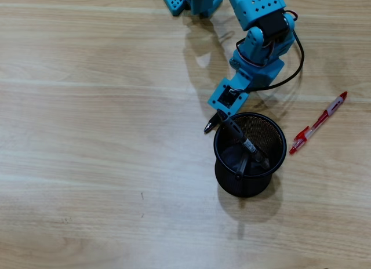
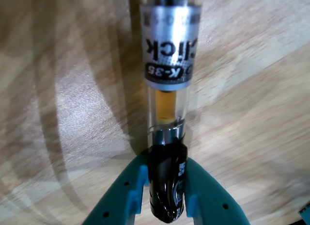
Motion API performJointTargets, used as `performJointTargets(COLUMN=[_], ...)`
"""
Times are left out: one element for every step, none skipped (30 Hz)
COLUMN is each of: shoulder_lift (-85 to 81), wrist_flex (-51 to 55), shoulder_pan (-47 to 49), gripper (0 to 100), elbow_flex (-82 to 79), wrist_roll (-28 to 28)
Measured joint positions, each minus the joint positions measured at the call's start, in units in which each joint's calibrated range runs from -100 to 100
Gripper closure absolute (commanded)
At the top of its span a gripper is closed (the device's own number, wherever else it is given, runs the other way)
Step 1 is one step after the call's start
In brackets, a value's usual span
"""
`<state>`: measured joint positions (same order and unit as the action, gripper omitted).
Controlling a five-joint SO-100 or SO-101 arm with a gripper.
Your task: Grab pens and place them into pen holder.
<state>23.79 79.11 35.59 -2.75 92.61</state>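
A: What is in the cup (image 1: 277, 142)?
B: Dark pens, leaning. The gripper (image 1: 219, 119) clamps a black pen (image 2: 167, 152) at the cup's far left rim.
A: Any other pens?
B: A red pen (image 1: 317, 123) lies on the bench (image 1: 87, 164), right of the cup.
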Motion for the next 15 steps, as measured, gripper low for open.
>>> performJointTargets(shoulder_lift=[0.00,0.00,0.00,0.00,0.00,0.00,0.00,-0.08,-0.59,-1.02,-1.70,-2.29,-3.23,-4.42,-5.69], wrist_flex=[0.00,0.00,0.00,0.00,0.00,0.00,0.00,0.00,-0.09,-0.17,-0.35,-0.60,-0.60,-0.43,-0.35], shoulder_pan=[0.00,-0.19,-0.19,-0.19,-0.19,-0.19,-0.29,-0.38,-0.48,-0.86,-1.33,-2.00,-2.76,-3.53,-4.48], gripper=[98,98,98,98,98,98,98,98,98,98,98,98,98,98,98], elbow_flex=[0.00,0.00,0.00,0.00,0.00,0.00,0.00,-0.27,-0.62,-1.06,-1.77,-2.75,-4.08,-5.50,-6.83], wrist_roll=[0.00,0.00,0.00,0.00,0.00,0.00,0.00,0.00,0.00,0.00,0.00,0.00,-0.16,-0.73,-1.30])
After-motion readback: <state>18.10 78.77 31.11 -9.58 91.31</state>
